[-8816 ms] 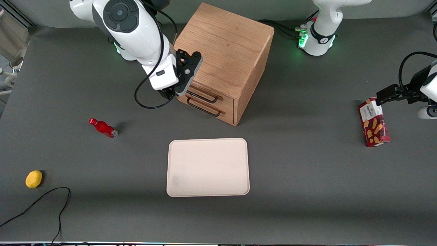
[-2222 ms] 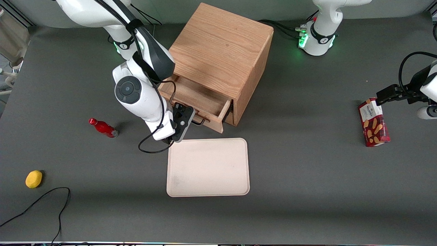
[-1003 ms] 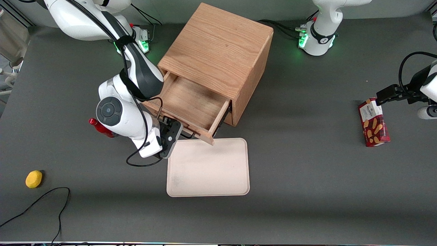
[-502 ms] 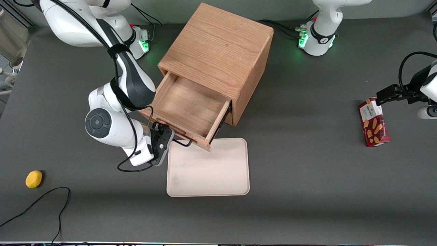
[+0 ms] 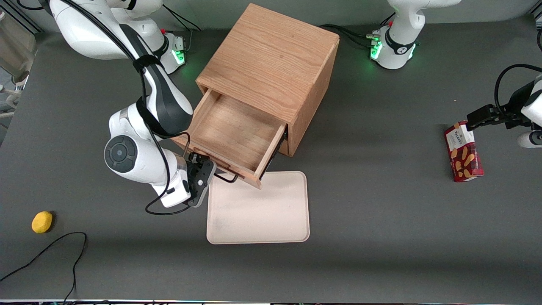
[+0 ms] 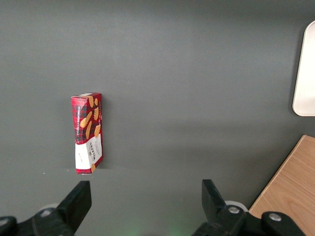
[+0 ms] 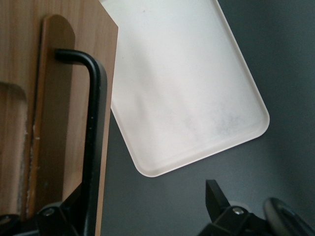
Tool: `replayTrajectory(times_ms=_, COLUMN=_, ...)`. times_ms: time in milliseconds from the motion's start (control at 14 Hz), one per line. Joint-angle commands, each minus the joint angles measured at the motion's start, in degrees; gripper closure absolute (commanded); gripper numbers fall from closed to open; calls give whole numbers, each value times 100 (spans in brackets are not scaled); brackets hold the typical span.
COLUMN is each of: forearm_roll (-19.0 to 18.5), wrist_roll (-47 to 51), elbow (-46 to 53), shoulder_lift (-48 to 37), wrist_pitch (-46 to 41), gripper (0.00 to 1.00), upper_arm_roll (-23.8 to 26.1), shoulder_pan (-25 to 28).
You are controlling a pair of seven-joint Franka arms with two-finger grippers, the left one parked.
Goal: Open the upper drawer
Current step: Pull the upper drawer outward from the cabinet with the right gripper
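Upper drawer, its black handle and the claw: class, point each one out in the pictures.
upper drawer (image 5: 230, 129), front view, on its bare wooden floor.
black handle (image 7: 92, 147), right wrist view, on the long bar.
claw (image 5: 210, 169), front view, at the handle, fingers apart.

Lighting, as I read it from my station: even, diffuse, from overhead. Soft shadows: one beneath the cabinet (image 5: 271, 76) on the tabletop (image 5: 381, 233); a darker interior in the upper drawer (image 5: 230, 135). Mild sheen on the tray (image 5: 258, 207), washed pale in the right wrist view. The gripper (image 5: 199, 180) beside the drawer front shows dark, its detail lost. Green status lamps glow at both arm bases. Front view sharp; wrist views softer up close.
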Motion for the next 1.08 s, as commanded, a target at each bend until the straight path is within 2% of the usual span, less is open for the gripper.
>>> replayTrajectory(times_ms=0, forearm_roll=164, wrist_roll=-41, elbow=539, shoulder_lift=301, wrist_pitch=-215, gripper=0, upper_arm_roll=-28, shoulder_pan=33)
replayTrajectory(times_ms=1003, forearm_roll=164, wrist_roll=-129, elbow=1260, shoulder_lift=873, wrist_pitch=-145, gripper=0, upper_arm_roll=-28, shoulder_pan=-20)
